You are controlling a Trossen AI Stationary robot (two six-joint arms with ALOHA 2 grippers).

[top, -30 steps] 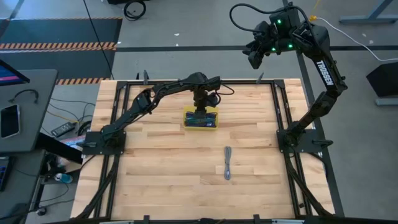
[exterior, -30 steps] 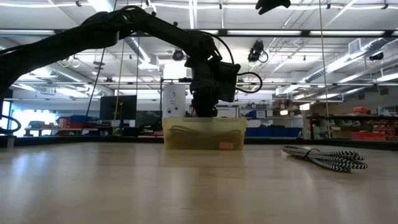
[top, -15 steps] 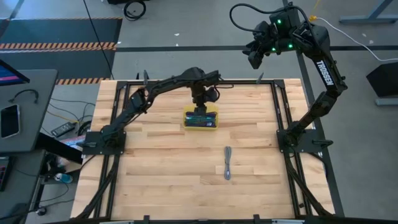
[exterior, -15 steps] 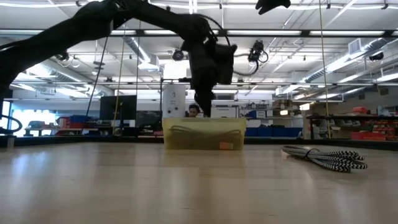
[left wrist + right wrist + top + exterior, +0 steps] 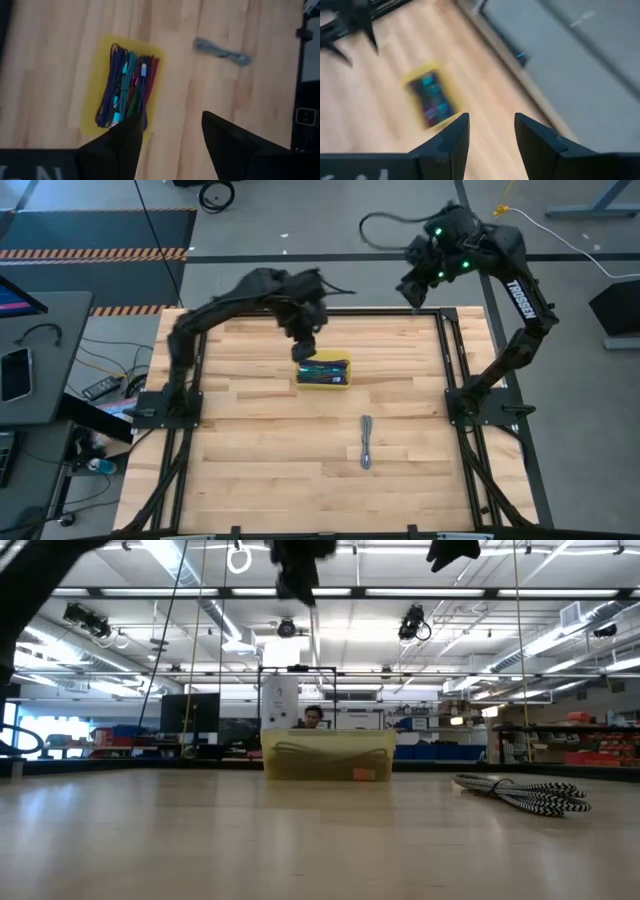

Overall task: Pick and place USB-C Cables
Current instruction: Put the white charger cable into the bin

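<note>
The tabletop [image 5: 250, 450] is pale wood; the left claw [image 5: 306, 346] hangs high above the tray's far-left corner, fingers apart, holding nothing; the right claw [image 5: 410, 292] waits high over the far right edge, fingers also apart and empty; the yellow tray [image 5: 322, 383] sits mid-tabletop with a bundle of cables [image 5: 127, 85] lying inside it; one grey cable [image 5: 367, 442] lies alone nearer the front, well apart from the tray

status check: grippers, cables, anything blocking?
Left gripper open, empty, above yellow tray. Right gripper open, high over the table's far edge. Coloured cables in tray; grey cable loose on table. Nothing blocking.
</note>
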